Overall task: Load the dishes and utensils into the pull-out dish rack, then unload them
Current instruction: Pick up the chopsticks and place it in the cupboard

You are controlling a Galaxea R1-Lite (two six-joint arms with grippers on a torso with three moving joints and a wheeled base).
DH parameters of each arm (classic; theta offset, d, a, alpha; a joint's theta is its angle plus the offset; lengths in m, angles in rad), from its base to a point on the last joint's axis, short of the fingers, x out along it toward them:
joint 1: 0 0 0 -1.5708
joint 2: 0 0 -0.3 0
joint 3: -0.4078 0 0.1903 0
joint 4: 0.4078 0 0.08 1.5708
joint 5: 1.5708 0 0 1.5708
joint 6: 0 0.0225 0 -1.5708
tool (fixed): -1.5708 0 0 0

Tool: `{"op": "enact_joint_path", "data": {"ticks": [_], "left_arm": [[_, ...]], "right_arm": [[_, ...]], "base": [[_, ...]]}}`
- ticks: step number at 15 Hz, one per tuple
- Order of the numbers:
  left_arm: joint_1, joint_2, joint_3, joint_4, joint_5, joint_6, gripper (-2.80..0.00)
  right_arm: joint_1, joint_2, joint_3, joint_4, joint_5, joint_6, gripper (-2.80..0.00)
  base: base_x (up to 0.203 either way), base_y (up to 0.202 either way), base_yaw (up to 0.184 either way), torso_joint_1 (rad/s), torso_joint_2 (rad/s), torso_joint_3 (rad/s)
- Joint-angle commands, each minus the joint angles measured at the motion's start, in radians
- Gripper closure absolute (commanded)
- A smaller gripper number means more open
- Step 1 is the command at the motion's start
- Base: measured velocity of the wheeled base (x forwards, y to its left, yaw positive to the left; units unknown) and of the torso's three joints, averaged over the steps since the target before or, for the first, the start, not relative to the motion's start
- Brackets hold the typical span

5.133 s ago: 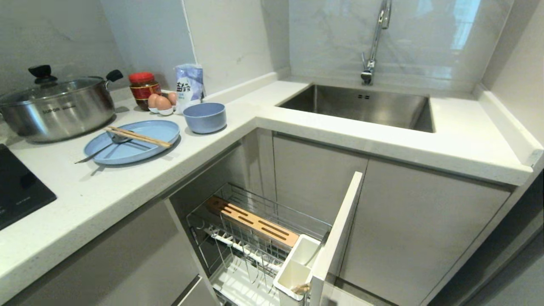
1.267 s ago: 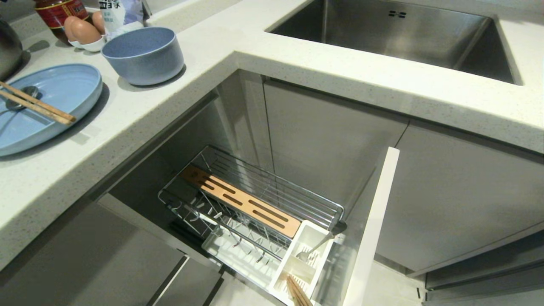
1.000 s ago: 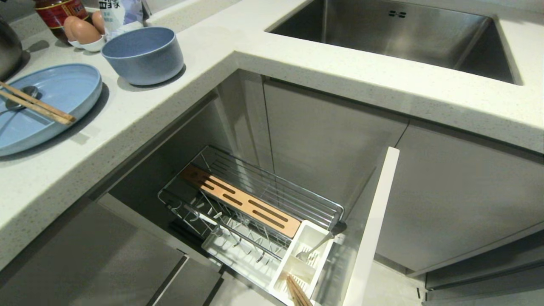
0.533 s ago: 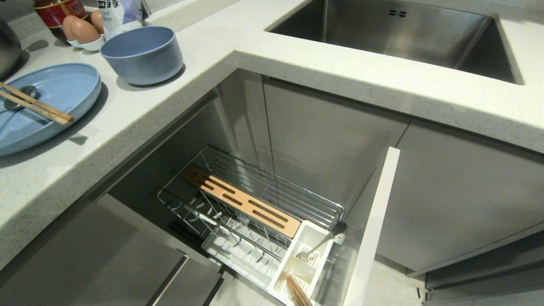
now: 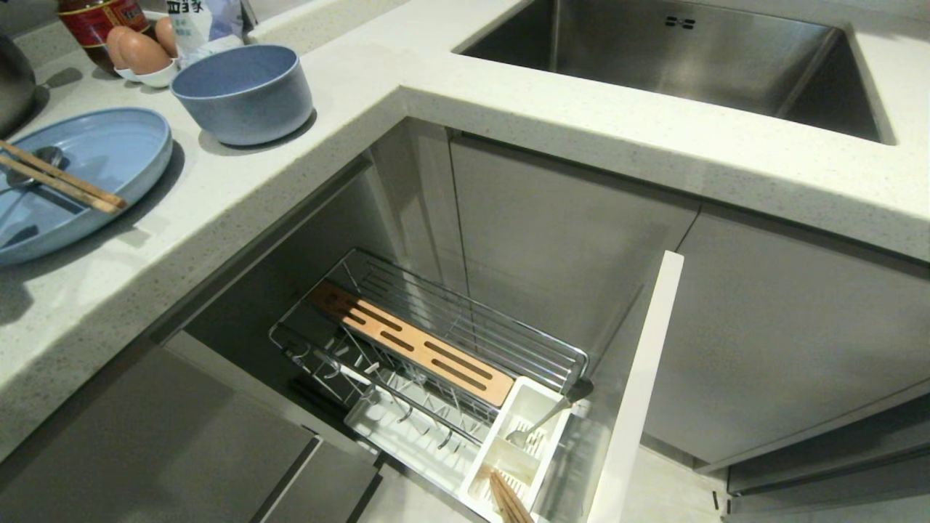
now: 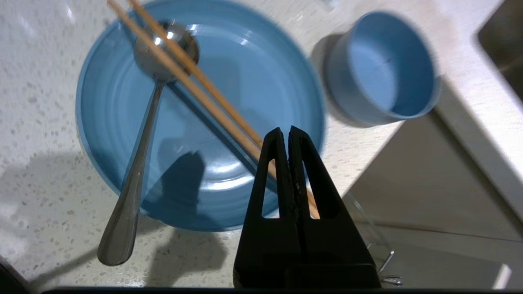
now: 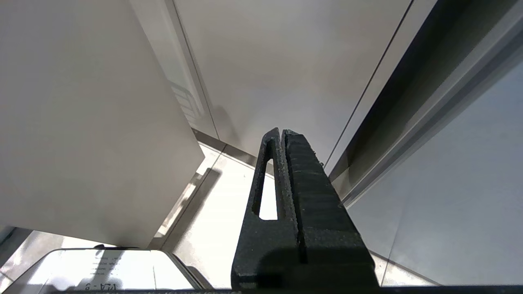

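1. Left claw [image 6: 284, 131]: fingers together, empty, above the plate [image 6: 229, 81] near the desk [image 6: 36, 81] edge.
2. Chopsticks [image 6: 192, 77] and spoon [image 6: 139, 139] lie on the plate.
3. Bowl [image 6: 384, 65] stands beside the plate.

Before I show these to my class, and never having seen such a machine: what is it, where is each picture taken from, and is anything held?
It is a two-armed robot in a kitchen. One camera on its head looks down at the white stone counter and the pulled-out chrome wire dish rack. The other two sit on its wrists. The left black gripper hangs shut, empty, over the pale blue plate bearing two wooden chopsticks and a silver metal spoon, beside a pale blue round bowl. The right gripper, shut, points at the cabinet fronts.
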Motion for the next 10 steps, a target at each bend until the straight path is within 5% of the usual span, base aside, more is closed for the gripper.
{"op": "enact_joint_path", "data": {"ticks": [1, 4, 10], "left_arm": [[-0.045, 0.068, -0.026, 0.033, 0.045, -0.006, 0.00], [-0.110, 0.123, -0.029, 0.069, 0.154, -0.010, 0.00], [-0.171, 0.196, -0.034, 0.076, 0.248, -0.052, 0.00]], "right_arm": [[0.000, 0.000, 0.000, 0.000, 0.000, 0.000, 0.00], [0.000, 0.000, 0.000, 0.000, 0.000, 0.000, 0.00], [0.000, 0.000, 0.000, 0.000, -0.001, 0.000, 0.00]], "base": [[0.000, 0.000, 0.000, 0.000, 0.00, 0.000], [0.000, 0.000, 0.000, 0.000, 0.00, 0.000], [0.000, 0.000, 0.000, 0.000, 0.00, 0.000]]}}
